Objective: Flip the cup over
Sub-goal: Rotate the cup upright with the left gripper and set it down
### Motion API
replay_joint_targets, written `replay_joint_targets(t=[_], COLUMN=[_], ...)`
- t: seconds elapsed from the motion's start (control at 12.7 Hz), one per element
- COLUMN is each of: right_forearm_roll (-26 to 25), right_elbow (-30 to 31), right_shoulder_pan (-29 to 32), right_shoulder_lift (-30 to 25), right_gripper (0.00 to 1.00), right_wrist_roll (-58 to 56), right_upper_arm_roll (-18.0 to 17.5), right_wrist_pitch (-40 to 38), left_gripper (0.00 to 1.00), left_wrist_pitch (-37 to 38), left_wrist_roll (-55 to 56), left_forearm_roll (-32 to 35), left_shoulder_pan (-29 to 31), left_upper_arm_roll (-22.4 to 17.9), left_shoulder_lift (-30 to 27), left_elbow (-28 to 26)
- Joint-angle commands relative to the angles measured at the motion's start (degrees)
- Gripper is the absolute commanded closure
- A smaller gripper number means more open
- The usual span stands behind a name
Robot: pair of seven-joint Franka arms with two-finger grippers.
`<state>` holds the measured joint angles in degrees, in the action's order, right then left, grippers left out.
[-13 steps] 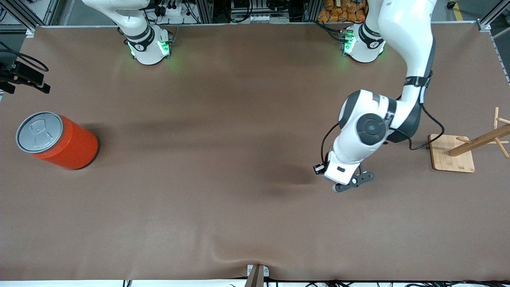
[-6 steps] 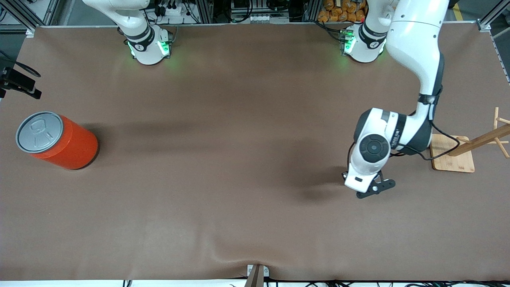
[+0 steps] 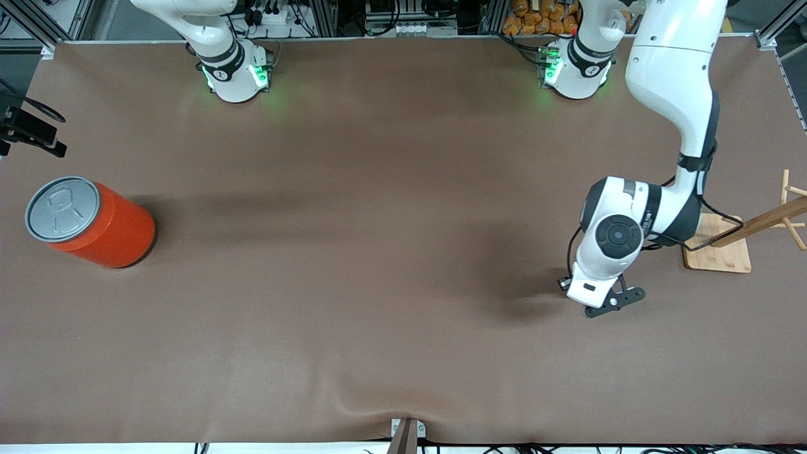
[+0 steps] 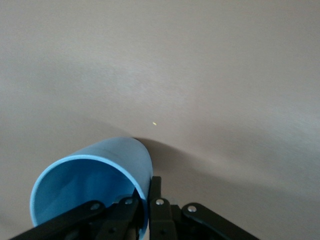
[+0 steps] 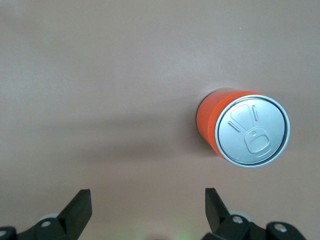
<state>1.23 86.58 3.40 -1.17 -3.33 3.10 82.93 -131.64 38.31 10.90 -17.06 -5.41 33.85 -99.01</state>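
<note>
The light-blue cup (image 4: 107, 165) shows in the left wrist view with its darker blue mouth toward the camera. My left gripper (image 4: 146, 194) is shut on its rim, one finger inside the cup and one outside against the wall. In the front view my left gripper (image 3: 610, 301) hangs over the brown table (image 3: 378, 252) beside the wooden stand, and the wrist hides the cup. My right gripper (image 5: 147, 207) is open with nothing between its fingers, high over the table beside the orange can.
A large orange can (image 3: 91, 222) with a grey pull-tab lid stands at the right arm's end of the table. A wooden peg stand (image 3: 737, 243) on a square base sits at the left arm's end, close to the left arm's elbow.
The left arm has carried the cup toward the left arm's end of the table, closer to the wooden stand. The right arm's black gripper parts at the table's edge shifted slightly.
</note>
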Motion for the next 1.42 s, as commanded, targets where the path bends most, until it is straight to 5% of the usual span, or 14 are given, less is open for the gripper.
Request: replay_joint_targets(t=[0.0, 0.08, 0.16, 0.63, 1.34], right_forearm_roll=[0.3, 0.4, 0.4, 0.4, 0.3], right_elbow=[-1.4, -1.4, -1.3, -1.3, -1.5], right_shoulder_pan=[0.6, 0.8, 0.7, 0.7, 1.0], right_shoulder_lift=[0.6, 0.6, 0.6, 0.7, 0.6], right_gripper=[0.0, 0.0, 0.0, 0.0, 0.0], right_wrist_roll=[-0.2, -0.2, -0.2, -0.2, -0.2], right_upper_arm_roll=[-0.5, -0.5, -0.5, -0.5, -0.5], right_wrist_pitch=[-0.8, -0.9, -0.9, -0.6, -0.8], left_gripper=[1.0, 0.7, 0.01, 0.0, 0.0], left_wrist_pitch=[-1.1, -1.1, -1.1, 3.2, 30.3], left_wrist_roll=[-0.6, -0.6, -1.0, -2.5, -31.0], left_forearm_roll=[-0.5, -0.9, -1.0, -1.2, -5.9], left_shoulder_pan=[1.2, 1.2, 1.2, 1.3, 4.3], left_upper_arm_roll=[1.1, 1.1, 1.1, 1.9, 1.6], left_shoulder_lift=[-2.1, -2.1, -2.1, -11.2, -22.2], left_elbow=[-2.2, -1.9, -1.8, 2.7, 17.4])
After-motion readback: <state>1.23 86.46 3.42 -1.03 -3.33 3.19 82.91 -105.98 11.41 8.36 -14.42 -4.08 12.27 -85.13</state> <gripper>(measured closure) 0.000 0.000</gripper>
